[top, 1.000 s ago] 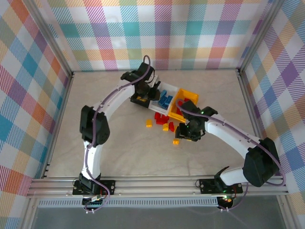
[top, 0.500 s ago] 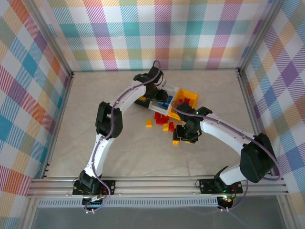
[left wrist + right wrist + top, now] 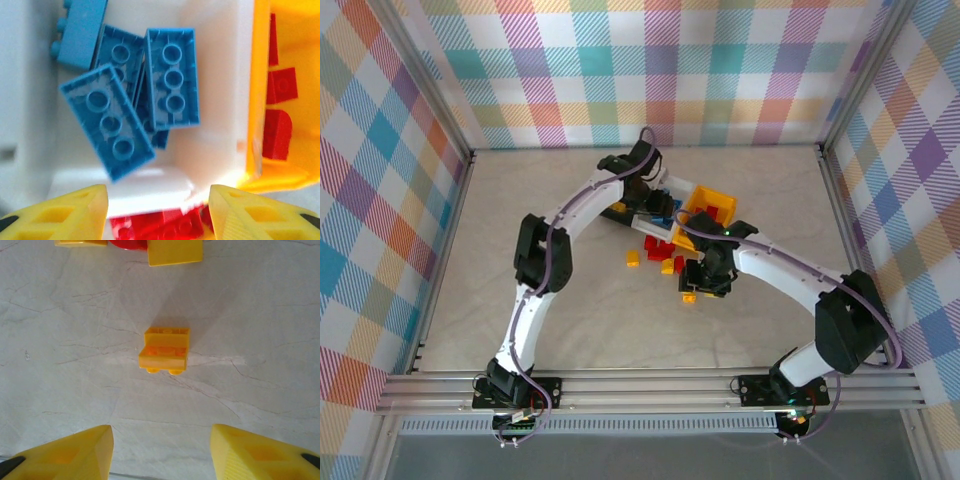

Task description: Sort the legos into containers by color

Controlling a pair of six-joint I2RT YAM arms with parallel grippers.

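**Two robot arms over a scatter of toy bricks and bins**

Pastel plaid walls enclose a pale, marbled counter (image 3: 570, 310) on three sides. From above, two white arms rise from the near edge and curve toward the middle of the counter.

A white bin (image 3: 677, 189) and a yellow bin (image 3: 718, 205) sit side by side and touching, toward the far centre, with the white one on the left. The left arm (image 3: 570, 215) reaches out over the white bin. Its wrist camera looks straight down into the bin, where several blue bricks (image 3: 172, 77) lie piled, most of them underside up. The left fingers (image 3: 65, 210) are spread wide apart with nothing between them. To the right, the yellow bin holds red bricks (image 3: 280, 85).

Just near of the bins, loose red pieces (image 3: 660, 247) and a few yellow pieces (image 3: 668, 266) lie on the bare counter.

The right arm (image 3: 790, 275) bends in from the right above a single yellow brick (image 3: 689, 297), which lies apart from the cluster on its near side. In the right wrist view this brick (image 3: 164, 350) lies alone on the counter. The right fingers (image 3: 70, 452) are parted and empty, above the counter and not touching the brick.
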